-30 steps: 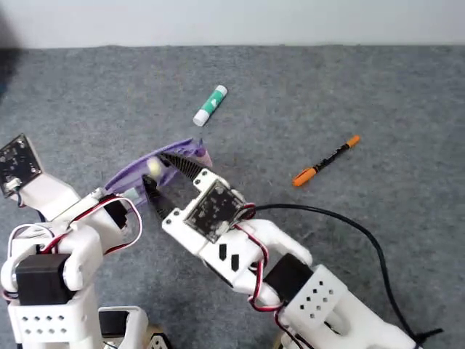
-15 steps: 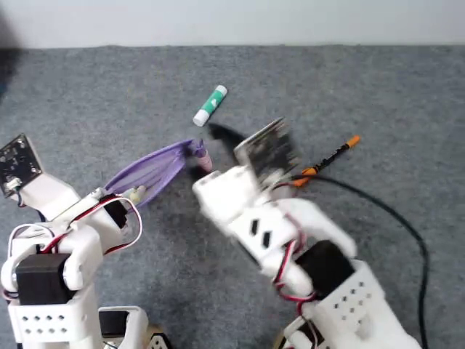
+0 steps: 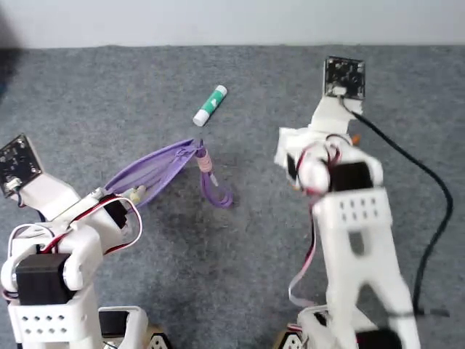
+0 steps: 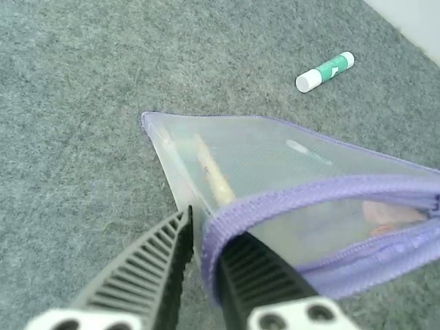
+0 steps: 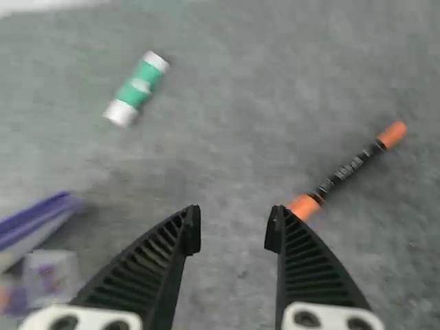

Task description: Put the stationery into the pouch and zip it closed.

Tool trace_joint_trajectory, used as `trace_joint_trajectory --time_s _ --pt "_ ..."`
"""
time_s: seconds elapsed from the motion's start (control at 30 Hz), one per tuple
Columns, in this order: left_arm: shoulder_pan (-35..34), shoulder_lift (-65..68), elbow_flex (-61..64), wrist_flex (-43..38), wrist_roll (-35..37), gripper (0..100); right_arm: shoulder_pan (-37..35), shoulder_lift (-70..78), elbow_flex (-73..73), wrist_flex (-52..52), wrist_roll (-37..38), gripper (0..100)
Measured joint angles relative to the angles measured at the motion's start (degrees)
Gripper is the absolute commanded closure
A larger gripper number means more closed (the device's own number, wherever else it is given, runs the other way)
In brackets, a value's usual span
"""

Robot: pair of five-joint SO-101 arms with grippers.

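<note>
**Table** [image 3: 87, 87]: covered in grey felt and bounded by a pale wall along the far edge. Both arms are mounted at the near edge.

**Pouch** [image 3: 149, 173] [image 4: 275, 179]: translucent with purple trim. It is laid slantwise on the left half of the table, between the left arm and the glue stick. The two zip edges are seen parted at the held end. A pale yellow stick-shaped item [image 4: 213, 175] and a pinkish item [image 4: 385, 213] are seen through the wall. A purple strap loop [image 3: 216, 190] is trailed on the felt from the end toward the table's middle.

**Glue stick** [image 3: 210, 105] [image 4: 324, 71] [image 5: 135, 89]: green and white. It is laid on its side toward the far edge, beyond the pouch and apart from it.

**Pen** [image 5: 347, 170]: black barrel with orange ends. It is laid on the felt on the right half of the table, well apart from the glue stick and outside the pouch.

**Left gripper** [image 4: 203, 230]: placed at the pouch's end nearest the left arm. Its fingers are pinched on the purple rim.

**Right gripper** [image 5: 234, 216]: held above bare felt with nothing between its spread fingers. The pen's near orange end is seen just beside one fingertip, and the glue stick farther off.

**Right arm** [image 3: 352, 211]: stood upright on the right half of the table. A black cable [image 3: 429, 189] is run from it toward the near edge.
</note>
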Motion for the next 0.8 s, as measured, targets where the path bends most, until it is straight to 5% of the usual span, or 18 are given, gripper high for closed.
trace_joint_trajectory --time_s 0.3,0.8 --pt "0.0 0.0 0.0 0.0 0.0 99 9.6 28.7 -18.7 3.6 -3.4 84.1" --pt "0.0 0.0 0.0 0.0 0.0 99 14.9 75.3 -68.7 18.3 -8.6 84.2"
